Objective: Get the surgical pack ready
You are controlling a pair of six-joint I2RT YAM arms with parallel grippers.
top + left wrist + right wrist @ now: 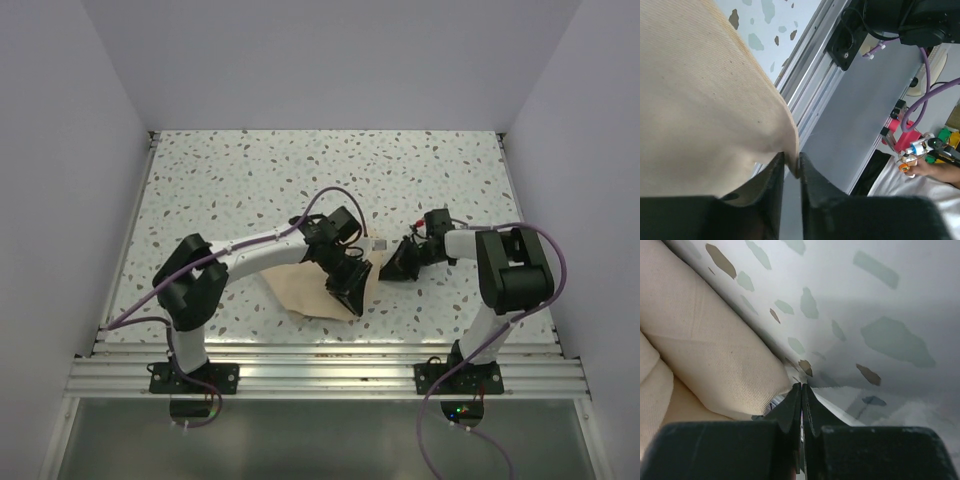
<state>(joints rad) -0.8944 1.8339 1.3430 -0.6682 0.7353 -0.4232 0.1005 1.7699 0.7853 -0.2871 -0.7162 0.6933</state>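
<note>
Two arms reach inward from the aluminium rail (320,375) at the near edge, and both meet over the surgical pack (300,292), which lies on the speckled tabletop (250,180) just beyond the rail, a little left of centre. From above it shows as a tan cloth shape, partly hidden under the left arm, with no tray or instruments visible; they are probably folded inside. The left gripper (791,159) hangs over the pack's right end with its jaws narrowly apart. A lifted corner of the cloth sits in the gap between the tips, and the gap looks wider than the fabric, so the corner seems loose rather than pinched. Just beyond, at the pack's far right corner, the right gripper (801,387) points low at the tabletop beside a rolled cloth edge, jaws pressed together with nothing seen between them. The wrapping looks well under way, with cloth drawn over the contents. This flap has yet to be laid flat, and any last folds and squaring of the bundle appear to remain.
</note>
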